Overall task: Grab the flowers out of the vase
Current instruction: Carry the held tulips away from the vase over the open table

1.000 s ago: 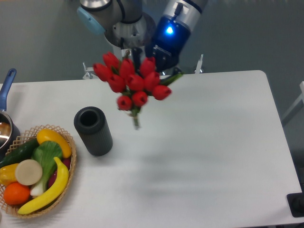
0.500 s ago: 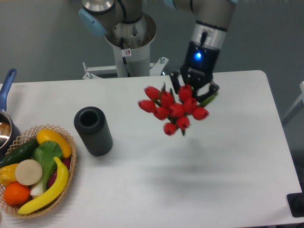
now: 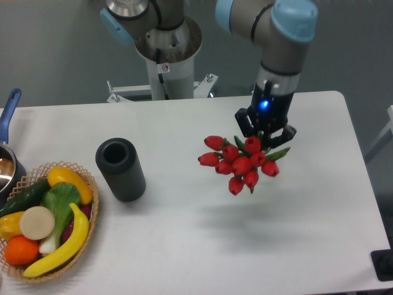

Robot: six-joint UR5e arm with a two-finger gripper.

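Observation:
The flowers [image 3: 241, 163], a bunch of red tulip buds with green leaves, hang in the air over the right half of the white table. My gripper [image 3: 265, 134] is shut on the bunch from above, only its fingertips hidden behind the buds. The vase [image 3: 120, 169], a dark ribbed cylinder with an open round mouth, stands upright and empty on the left part of the table, well apart from the flowers.
A wicker basket [image 3: 86, 222] with fruit and vegetables sits at the front left corner. A blue-handled pot [image 3: 8, 123] is at the left edge. The arm's base column [image 3: 166, 55] stands behind the table's far edge.
The gripper has carried the flowers to the right and slightly lower, away from the vase. The vase and basket have not moved.

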